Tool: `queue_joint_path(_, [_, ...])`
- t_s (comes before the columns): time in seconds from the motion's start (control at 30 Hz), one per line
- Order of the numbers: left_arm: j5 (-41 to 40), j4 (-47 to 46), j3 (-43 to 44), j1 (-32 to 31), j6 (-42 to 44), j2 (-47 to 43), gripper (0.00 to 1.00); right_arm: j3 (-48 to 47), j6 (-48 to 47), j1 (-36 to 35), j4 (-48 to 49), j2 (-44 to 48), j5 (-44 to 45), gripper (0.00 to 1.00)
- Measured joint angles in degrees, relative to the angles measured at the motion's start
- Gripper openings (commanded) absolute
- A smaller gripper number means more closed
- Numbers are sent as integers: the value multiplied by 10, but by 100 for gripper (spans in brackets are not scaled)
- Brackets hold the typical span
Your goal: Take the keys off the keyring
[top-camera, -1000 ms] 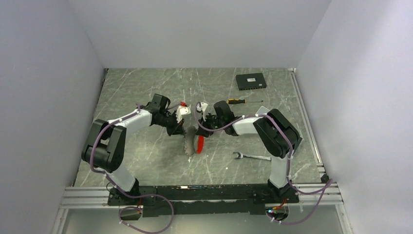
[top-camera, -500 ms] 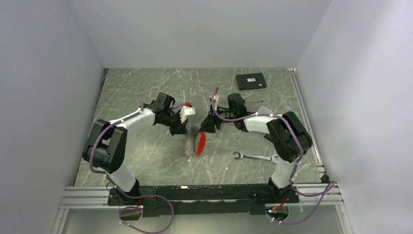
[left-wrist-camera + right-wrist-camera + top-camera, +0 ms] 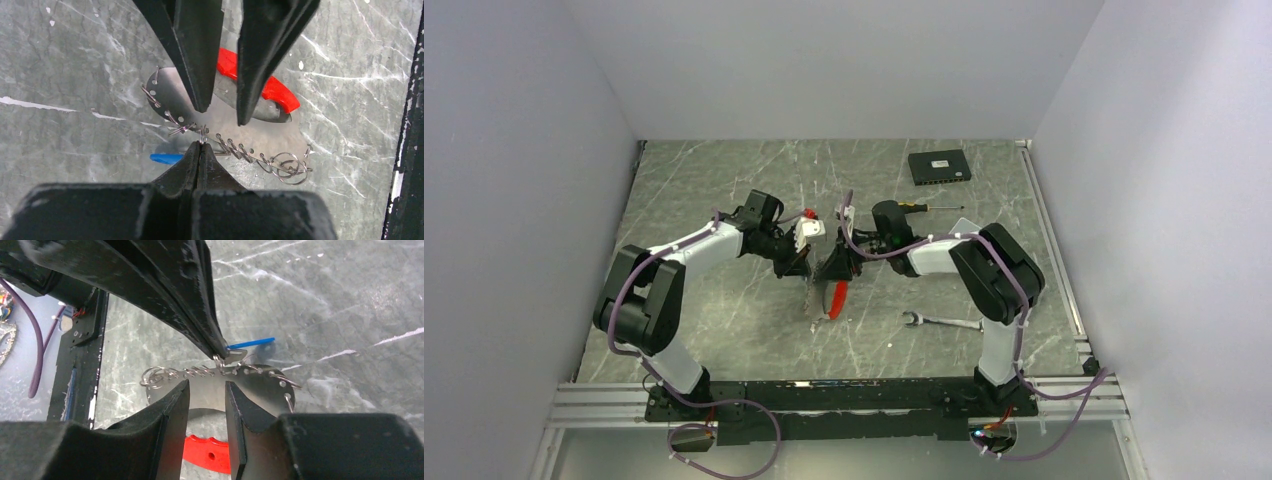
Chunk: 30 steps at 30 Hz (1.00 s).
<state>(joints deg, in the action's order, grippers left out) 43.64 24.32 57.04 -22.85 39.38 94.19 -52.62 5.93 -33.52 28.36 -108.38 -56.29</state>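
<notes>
The keyring (image 3: pixel 239 151) is a run of thin wire loops along a silvery holed plate (image 3: pixel 165 95) with a red tag (image 3: pixel 276 93). My left gripper (image 3: pixel 201 145) is shut on one small wire loop of it. A key with a blue head (image 3: pixel 166 158) pokes out beside the left fingertips; other keys I cannot make out. My right gripper (image 3: pixel 206 390) faces the left one, open, its fingers (image 3: pixel 197 75) over the plate with nothing between them. In the top view both grippers meet mid-table, left (image 3: pixel 808 268) and right (image 3: pixel 835 266), above the red tag (image 3: pixel 837 298).
A silver wrench (image 3: pixel 940 322) lies on the marble table (image 3: pixel 724 180) near the right arm's base. A yellow-and-black screwdriver (image 3: pixel 921 207) and a flat black box (image 3: pixel 939 166) lie at the back right. Grey walls close in three sides.
The right gripper drew back to the right, then came in again to the keyring with its jaws narrower. The left gripper shifted slightly, still shut on the loop.
</notes>
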Motion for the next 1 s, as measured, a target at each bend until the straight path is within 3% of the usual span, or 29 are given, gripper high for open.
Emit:
queue_joint_path(0.5, [33, 0, 0, 0, 0, 0, 0, -3, -2, -6, 41, -25, -4, 33])
queue_joint_path(0.6, [37, 1, 0, -1, 0, 0, 0, -8, -3, -9, 42, -26, -6, 23])
queue_joint_path(0.7, [38, 2, 0, -1, 0, 0, 0, -11, -6, -11, 43, -26, -9, 1])
queue_joint_path(0.77, [37, 3, 0, -1, 0, 0, 0, -11, -10, -12, 42, -26, -11, 0])
queue_joint_path(1.0, [50, 0, 7, 20, -53, 3, 24, -8, -12, -12, 61, -26, -4, 0])
